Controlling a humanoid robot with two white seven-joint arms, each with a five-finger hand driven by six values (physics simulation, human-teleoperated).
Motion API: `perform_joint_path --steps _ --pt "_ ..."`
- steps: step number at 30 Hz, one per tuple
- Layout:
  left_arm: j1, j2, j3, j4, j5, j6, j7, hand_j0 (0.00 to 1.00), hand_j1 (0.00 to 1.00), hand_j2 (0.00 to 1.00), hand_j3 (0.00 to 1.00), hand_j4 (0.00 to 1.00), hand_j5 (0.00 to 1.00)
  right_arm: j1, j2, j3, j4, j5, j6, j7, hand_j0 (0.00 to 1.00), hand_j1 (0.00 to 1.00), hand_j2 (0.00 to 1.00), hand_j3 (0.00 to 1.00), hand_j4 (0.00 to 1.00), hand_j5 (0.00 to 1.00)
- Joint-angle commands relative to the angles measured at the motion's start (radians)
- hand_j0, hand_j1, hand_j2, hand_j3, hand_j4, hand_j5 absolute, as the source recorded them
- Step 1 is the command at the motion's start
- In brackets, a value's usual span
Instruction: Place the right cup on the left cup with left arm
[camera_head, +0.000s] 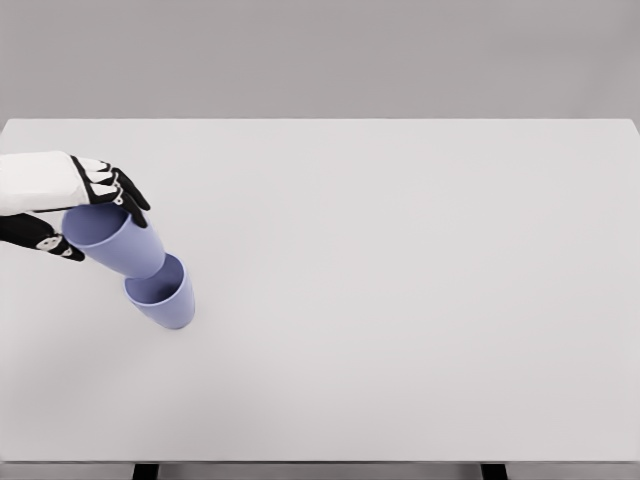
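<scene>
Two lavender-blue cups show in the head view at the table's left. One cup (162, 293) stands on the table with its mouth up. The other cup (115, 240) is tilted, its base dipping into the mouth of the standing one. My left hand (88, 210) comes in from the left edge and is shut on the tilted cup near its rim, black fingers over the top and thumb below. The right arm is out of view.
The white table (400, 280) stretches wide to the right and toward the front edge. A grey wall lies behind it. Two dark table legs peek out at the bottom edge.
</scene>
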Motion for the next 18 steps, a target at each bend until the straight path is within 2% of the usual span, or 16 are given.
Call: perform_joint_path --steps 1,18 --pt "0.000 -0.010 0.003 0.000 0.008 0.002 0.000 0.54 0.54 0.54 0.54 0.54 0.54 0.000 0.000 0.000 0.000 0.001 0.000 0.000 1.00 1.00 1.00 1.00 1.00 1.00" --pt "0.011 -0.004 0.003 0.000 0.008 0.002 0.000 0.54 0.54 0.54 0.54 0.54 0.54 0.000 0.000 0.000 0.000 -0.001 0.000 0.000 1.00 1.00 1.00 1.00 1.00 1.00"
